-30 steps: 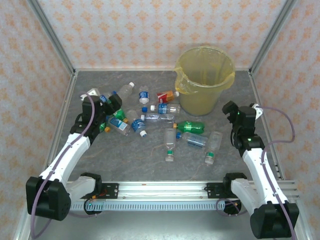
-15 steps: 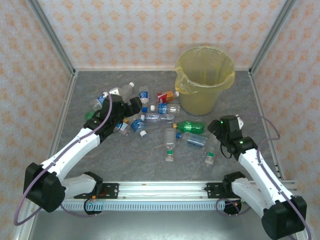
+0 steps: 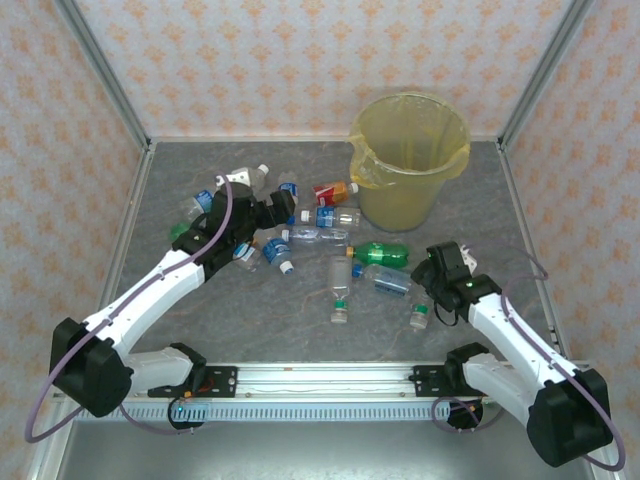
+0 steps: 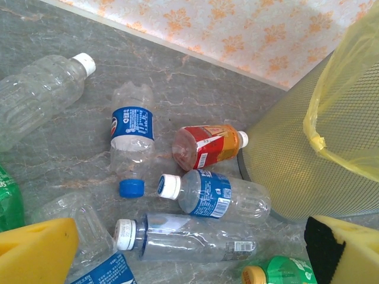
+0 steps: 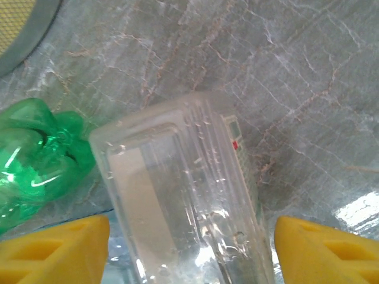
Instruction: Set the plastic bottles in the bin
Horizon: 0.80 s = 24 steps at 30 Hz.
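The grey bench (image 3: 300, 330) carries the yellow bin (image 3: 410, 205) at 1 o'clock, and the plastic bottles (image 3: 318, 236) lie outside it, from 10 o'clock to centre. Within the last second both arms have swung inward. Our left claw (image 3: 272, 210) hangs over the pile, fingers apart. Our right claw (image 5: 192, 236), also apart, straddles a clear bottle (image 5: 177, 195), so a pinch looks imminent. A green bottle (image 5: 35, 154) at its 9 o'clock crowds that finger.

**White arms, black joints, yellow fingers**

The left arm (image 3: 150, 295) and right arm (image 3: 515, 340) have white links and black joint housings. Their black bases (image 3: 92, 385) are bolted to a silver slotted rail (image 3: 320, 376). A purple cable (image 3: 230, 205) trails along each arm. The left claw (image 4: 189, 254) has yellow fingers (image 4: 35, 251), one with a black pad (image 4: 314, 242). The right claw (image 5: 189, 248) has yellow wedge fingers (image 5: 53, 248).
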Tool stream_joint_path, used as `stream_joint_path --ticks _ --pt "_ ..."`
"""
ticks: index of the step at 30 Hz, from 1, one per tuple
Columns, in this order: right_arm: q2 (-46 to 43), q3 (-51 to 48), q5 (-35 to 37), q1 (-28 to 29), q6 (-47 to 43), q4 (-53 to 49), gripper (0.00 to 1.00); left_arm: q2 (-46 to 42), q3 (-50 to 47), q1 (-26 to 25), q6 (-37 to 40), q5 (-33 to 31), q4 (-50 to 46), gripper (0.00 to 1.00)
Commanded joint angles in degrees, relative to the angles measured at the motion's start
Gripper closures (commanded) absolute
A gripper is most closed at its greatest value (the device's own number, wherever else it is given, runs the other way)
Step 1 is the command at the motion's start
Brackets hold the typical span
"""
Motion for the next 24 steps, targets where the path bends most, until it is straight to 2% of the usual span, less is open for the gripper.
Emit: stream_joint_path --ticks 1,24 --pt "0.6 -1.1 0.7 0.2 1.1 0.8 0.27 0.9 2.5 -0.7 1.8 1.1 -1.0 0.01" --pt "7.2 -2.4 -1.6 0.2 0.3 4.5 0.23 -1.3 0.8 -0.9 2.6 0.7 -1.9 0.01"
